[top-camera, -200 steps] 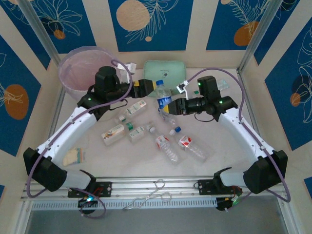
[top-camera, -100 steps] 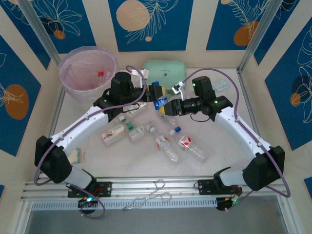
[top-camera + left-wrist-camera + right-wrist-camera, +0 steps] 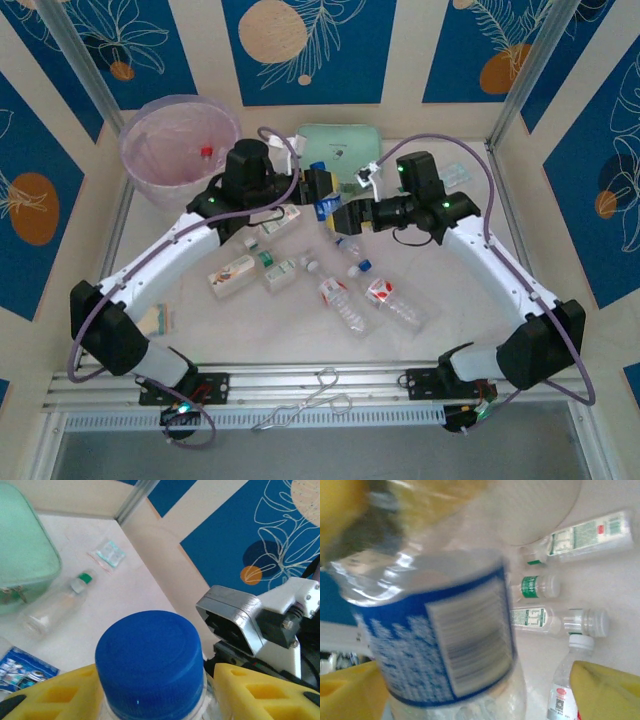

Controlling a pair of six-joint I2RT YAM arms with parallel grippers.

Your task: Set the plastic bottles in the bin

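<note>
From above, the blue-capped bottle (image 3: pixel 326 205) hangs upright just in front of the mint green case (image 3: pixel 335 145), and both arms meet at it. The left tool (image 3: pixel 320 186) is clamped on its neck. The right tool (image 3: pixel 338 216) sits at the label with its fingers spread wide. The bin (image 3: pixel 130 140) stands left of the case at the back of the bench (image 3: pixel 250 325), with a red-capped bottle (image 3: pixel 207 152) already inside. Loose bottles (image 3: pixel 345 305) lie scattered in front of the case.

At the left wrist, yellow fingers (image 3: pixel 55 692) press in on either side just under the blue cap. A green-capped bottle (image 3: pixel 52 607) lies beside the case, and a small packet (image 3: pixel 110 554) sits beyond it near the wall.

At the right wrist, the label looms close, and one yellow finger (image 3: pixel 607 690) stands well clear of it, gripping nothing.

I'd worry about that neck-only hold. The body hangs free below, so a quick swing could set it rocking or let it slip. If the right tool backs out crookedly, a finger could clip the bottle and knock it loose.

The air between the case and the bin looks open. The bottle's base has to clear the bin's rim, though, and the corner post crowds the bin's far side. The right tool has room to retreat toward its own side, but going low there would nudge the bottles lying on the bench.
</note>
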